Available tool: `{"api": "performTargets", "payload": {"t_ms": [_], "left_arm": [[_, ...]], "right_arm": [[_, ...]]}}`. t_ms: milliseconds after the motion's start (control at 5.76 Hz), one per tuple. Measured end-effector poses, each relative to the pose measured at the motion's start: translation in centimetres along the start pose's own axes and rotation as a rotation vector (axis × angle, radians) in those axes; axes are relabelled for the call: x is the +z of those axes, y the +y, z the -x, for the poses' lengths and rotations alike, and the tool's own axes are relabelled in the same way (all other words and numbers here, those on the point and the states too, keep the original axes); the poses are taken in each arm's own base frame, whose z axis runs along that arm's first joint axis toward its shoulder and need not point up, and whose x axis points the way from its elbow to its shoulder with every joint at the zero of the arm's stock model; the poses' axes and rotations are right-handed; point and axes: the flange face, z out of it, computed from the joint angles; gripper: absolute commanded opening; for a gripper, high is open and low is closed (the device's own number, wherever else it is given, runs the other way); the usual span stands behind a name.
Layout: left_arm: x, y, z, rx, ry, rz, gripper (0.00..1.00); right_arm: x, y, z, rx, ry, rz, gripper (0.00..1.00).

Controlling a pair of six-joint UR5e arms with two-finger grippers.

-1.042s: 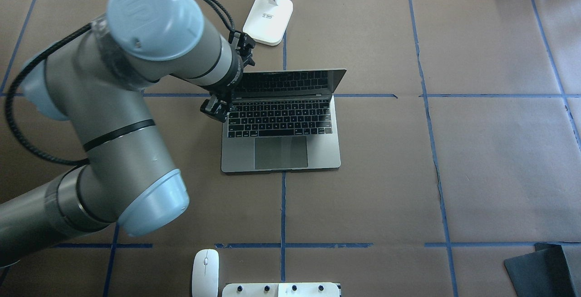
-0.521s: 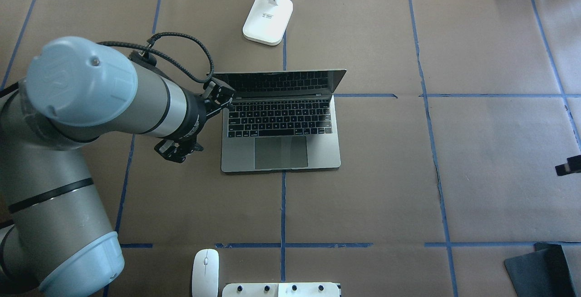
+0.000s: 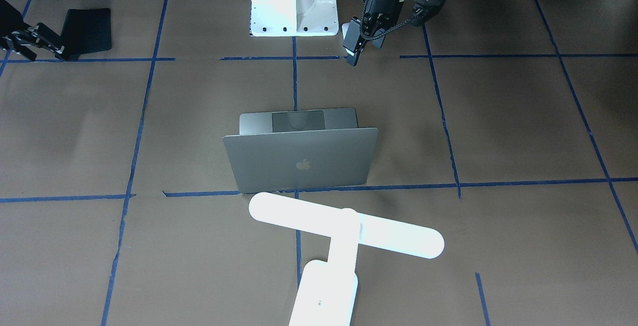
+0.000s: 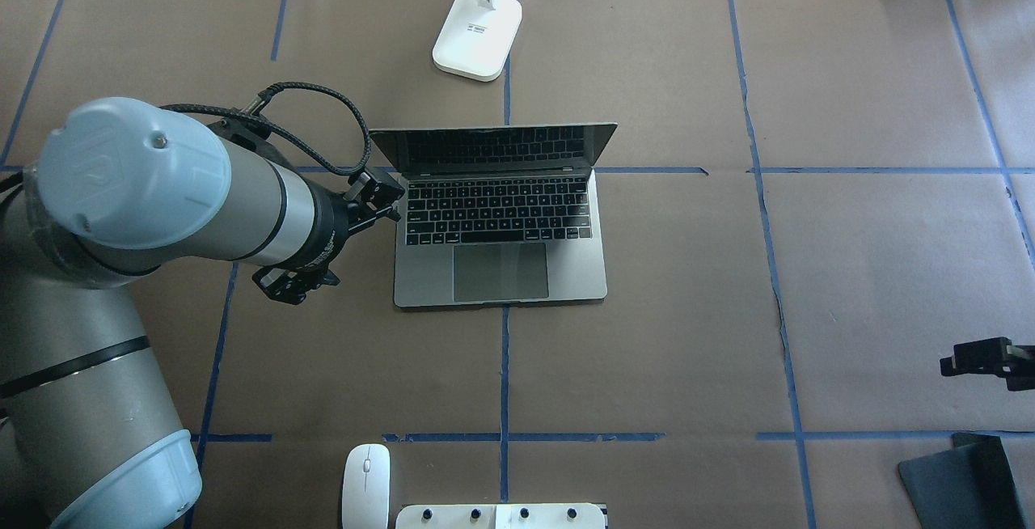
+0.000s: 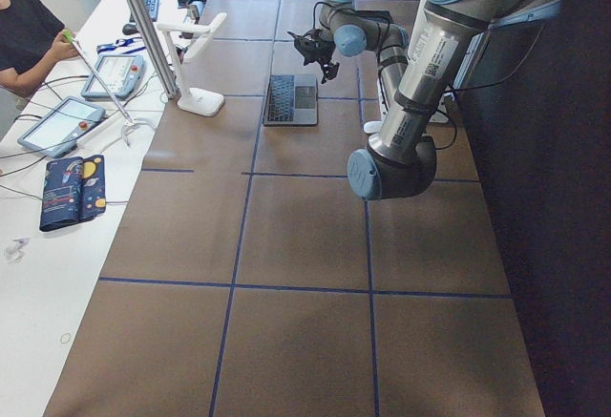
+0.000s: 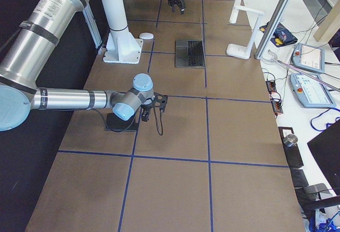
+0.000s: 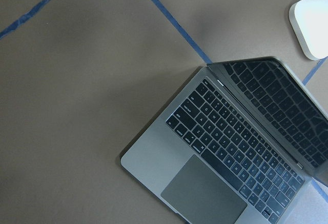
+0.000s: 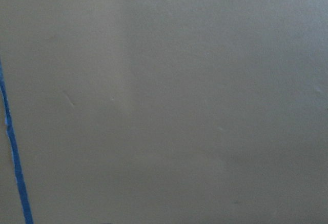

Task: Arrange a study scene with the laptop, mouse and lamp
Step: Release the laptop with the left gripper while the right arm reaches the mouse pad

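Open grey-silver laptop lies flat at centre of surface, lid upright, dark keyboard exposed. White T-shaped lamp stands upright just beyond the lid. White oval mouse lies flat at near edge, well apart from both

Table is carrying one laptop, one mouse, one lamp, one black mat, one white pedestal; two pincers hovering: left pincer, right pincer.

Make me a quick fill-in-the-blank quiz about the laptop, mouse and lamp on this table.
The laptop has its lid ___.
The logo on that lid is an ___.
The mouse and the lamp are both coloured ___.
Missing words: open, apple, white.
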Motion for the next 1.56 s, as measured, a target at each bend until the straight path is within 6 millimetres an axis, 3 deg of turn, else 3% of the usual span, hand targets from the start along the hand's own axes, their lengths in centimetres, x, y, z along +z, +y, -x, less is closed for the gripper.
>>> {"api": "performTargets", "payload": {"t_ms": [174,695,1216,1389,1563], "left_arm": [[0.1,0.3,0.1,0.004,-0.003,0.003,1.0],[0.8,1.5,0.6,0.02,-0.02,0.017,1.0],[0.7,1.6,0.7,0.021,-0.02,0.018,1.0],[0.7,1.6,0.7,0.021,-0.02,0.018,1.0],[0.7,1.5,0.8,0.02,-0.021,0.017,1.0]], "right_arm": [[1.3,1.0,-0.7,0.009,0.011,-0.001,0.98],[3.8,2.9,-7.7,-0.019,-0.01,0.023,0.95],[4.9,4.4,-8.3,-0.052,-0.012,0.105,0.89],[5.3,4.8,-8.2,-0.06,-0.008,0.122,0.82],[5.7,5.1,-8.2,-0.064,-0.001,0.137,0.65]]}}
